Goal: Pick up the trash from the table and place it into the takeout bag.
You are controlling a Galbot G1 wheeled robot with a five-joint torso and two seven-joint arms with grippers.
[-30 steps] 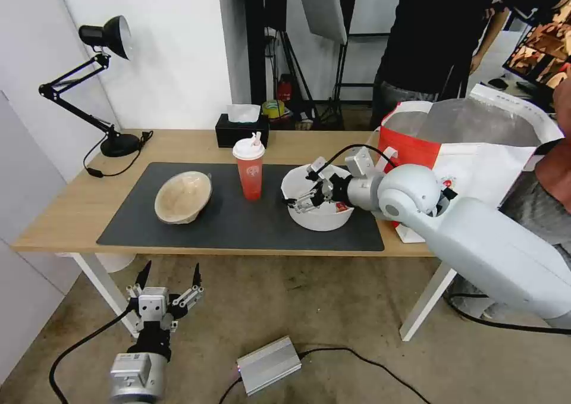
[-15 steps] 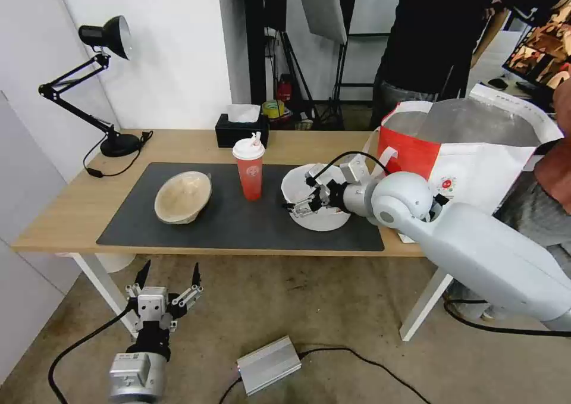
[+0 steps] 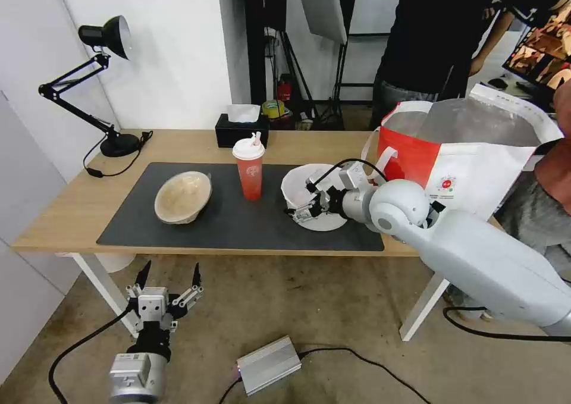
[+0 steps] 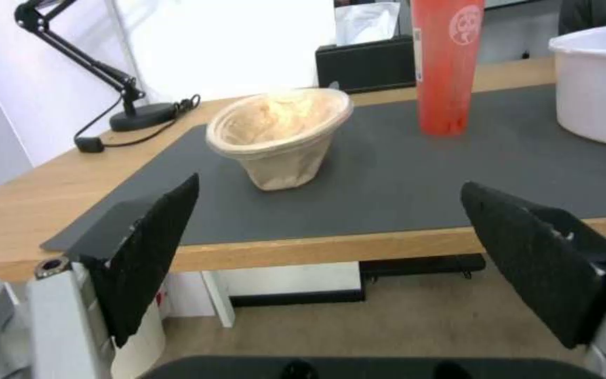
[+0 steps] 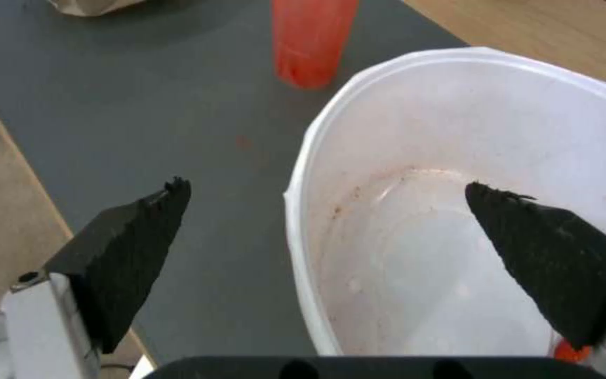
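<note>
L end effector (image 3: 169,280) is held level, slightly above table-top height, in front of the worktop (image 3: 71,207), fingers spread, empty. R end effector (image 3: 304,204) is at the white bowl (image 3: 300,187) on the grey mat (image 3: 238,225), fingers apart straddling the near rim, one inside, one outside. Red cup (image 3: 249,167) and beige bowl (image 3: 182,197) sit to the bowl's left. Takeout bag (image 3: 470,148) stands open at the worktop's right end.

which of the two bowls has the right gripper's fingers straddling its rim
The wide white bowl, nearest the takeout bag: the open right gripper has one finger inside, one outside. The beige pulp bowl sits alone left of the red cup.
</note>
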